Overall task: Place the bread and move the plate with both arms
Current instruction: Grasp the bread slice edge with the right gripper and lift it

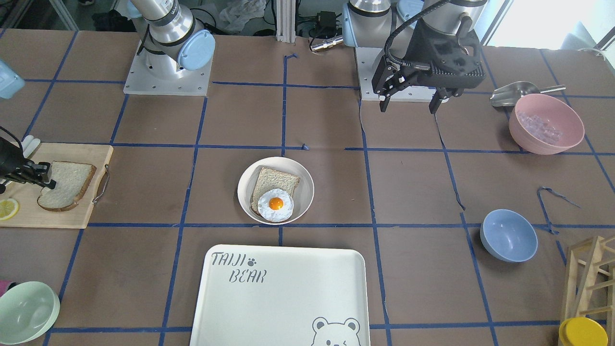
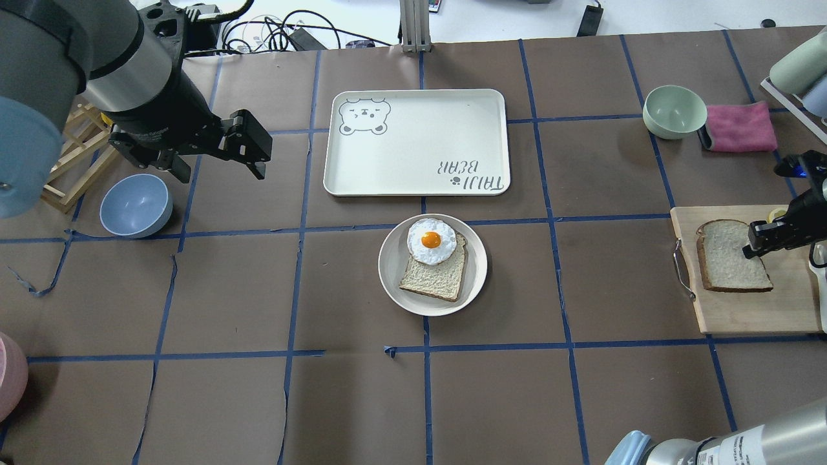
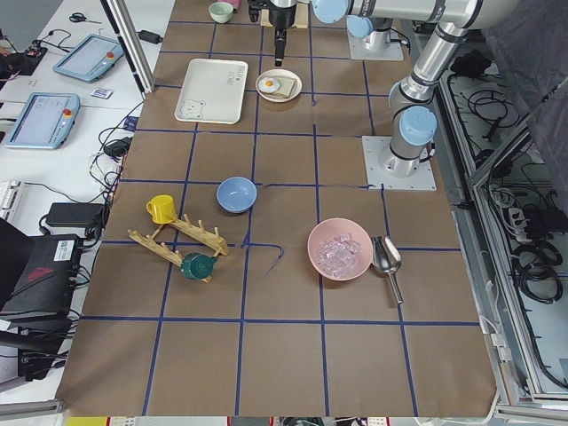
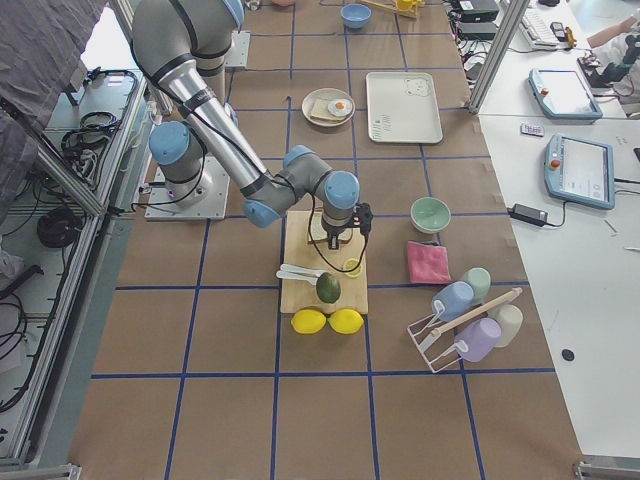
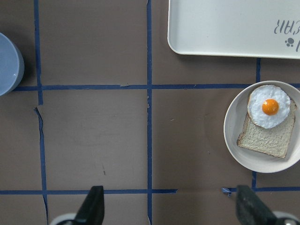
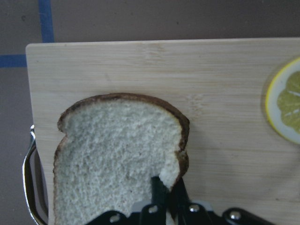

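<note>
1. The bread, a thick pale slice with a dark crust, lies flat on a wooden cutting board at the right end of the table.
2. Only the right wrist view shows the grip. The right pincer is nearly closed, its two fingers pinching the crust at the slice's edge. The overhead view shows only the pincer sitting over that edge.
3. A lemon slice lies on the board near the bread, not touching it.
4. The plate sits at mid-table, well apart from the board. It holds a thinner tan slice with a fried egg on top.
5. The white "TAIJI BEAR" tray lies just beyond the plate, not touching it.
6. The left pincer hangs above bare table, its fingers spread wide with nothing between them. The left wrist view shows this plainly, with the plate off to one side.
7. A blue bowl stands near the left pincer.
</note>
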Controlling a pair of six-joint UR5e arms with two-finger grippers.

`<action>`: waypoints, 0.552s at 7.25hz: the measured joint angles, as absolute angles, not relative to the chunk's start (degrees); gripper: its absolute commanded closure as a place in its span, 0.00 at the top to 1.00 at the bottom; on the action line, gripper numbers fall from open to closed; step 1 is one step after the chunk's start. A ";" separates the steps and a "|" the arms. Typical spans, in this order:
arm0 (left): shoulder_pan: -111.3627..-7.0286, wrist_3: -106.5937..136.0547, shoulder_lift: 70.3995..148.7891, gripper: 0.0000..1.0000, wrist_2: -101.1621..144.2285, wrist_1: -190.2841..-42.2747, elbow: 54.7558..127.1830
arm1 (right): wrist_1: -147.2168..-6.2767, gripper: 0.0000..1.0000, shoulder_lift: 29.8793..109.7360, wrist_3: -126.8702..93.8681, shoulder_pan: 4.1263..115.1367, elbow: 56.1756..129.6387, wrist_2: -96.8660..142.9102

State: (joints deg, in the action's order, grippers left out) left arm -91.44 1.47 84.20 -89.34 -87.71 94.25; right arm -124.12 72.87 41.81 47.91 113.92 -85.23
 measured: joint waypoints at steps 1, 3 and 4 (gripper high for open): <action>-91.43 1.36 84.16 1.00 -89.32 -87.72 94.28 | -124.07 0.00 73.56 41.55 48.17 113.91 -85.29; -91.35 1.25 84.12 1.00 -89.30 -87.72 94.29 | -123.96 0.00 75.13 40.39 49.09 113.85 -85.67; -91.29 1.22 84.12 1.00 -89.30 -87.72 94.26 | -123.90 0.00 76.22 39.56 50.11 113.81 -85.84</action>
State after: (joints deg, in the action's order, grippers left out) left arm -91.29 1.22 84.12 -89.30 -87.72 94.26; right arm -123.90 76.22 39.56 50.11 113.81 -85.84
